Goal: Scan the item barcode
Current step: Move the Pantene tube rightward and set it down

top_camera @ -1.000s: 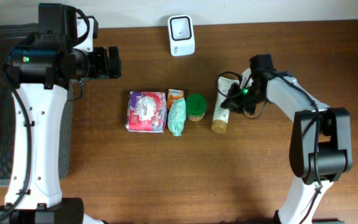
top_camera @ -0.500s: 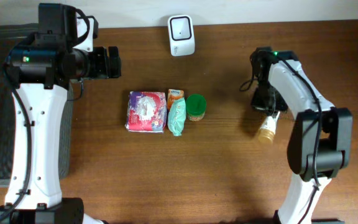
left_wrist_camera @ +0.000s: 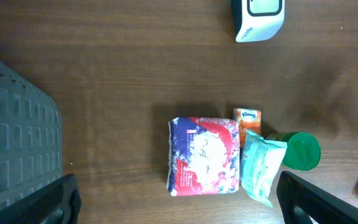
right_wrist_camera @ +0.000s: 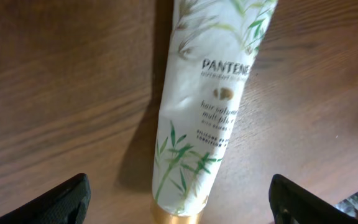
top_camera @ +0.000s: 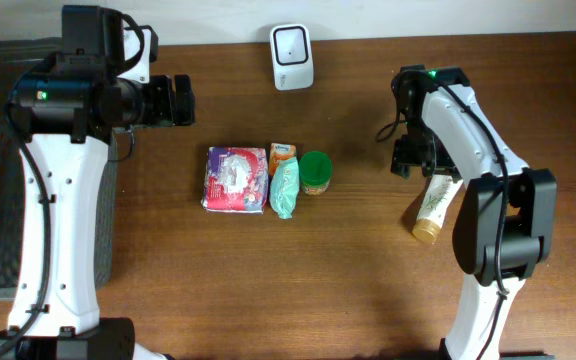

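L gripper (top_camera: 180, 100) hangs over the table's left side, jaws wide apart and empty. Mid-table we see a pink packet (top_camera: 235, 178), wipes pack (top_camera: 284, 187) and green-lid jar (top_camera: 316, 172) side by side, w/ the scanner (top_camera: 292, 56) behind them. R gripper (right_wrist_camera: 182, 198) is spread too. The Pantene tube (top_camera: 431, 205) lies flat on the wood, ungripped.

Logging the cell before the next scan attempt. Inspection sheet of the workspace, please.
Surface: wooden table, no spills seen.
Job's things: Pantene tube lying flat at right, gold cap pointing away from the white scanner at the back.
Clutter: purple pack, Kleenex pack, wipes pack and green-lidded jar bunched mid-table.
Pincers: left pincer open, empty; right pincer open over the tube, not gripping.
Cables: black cable looped at the right wrist.
Surroundings: grey perforated crate at left.
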